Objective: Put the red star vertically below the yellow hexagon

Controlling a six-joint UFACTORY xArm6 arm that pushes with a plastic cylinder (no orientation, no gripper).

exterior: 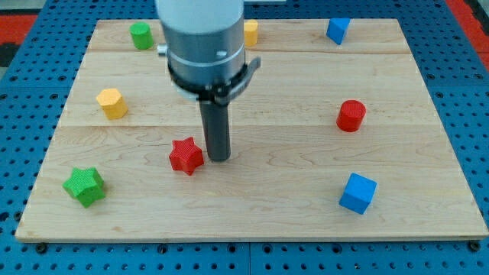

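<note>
I can read no text, label, brand, number or sign anywhere in my view.

green star (84,186), red cyl. (351,115), blue cube, blue triangle

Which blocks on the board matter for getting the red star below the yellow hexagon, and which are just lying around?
Part of the job: red star; yellow hexagon; my tip, just to the star's right in the view.

Just lying about: green star; green cylinder; yellow block, partly hidden behind the arm; red cylinder; blue cube; blue triangle.
</note>
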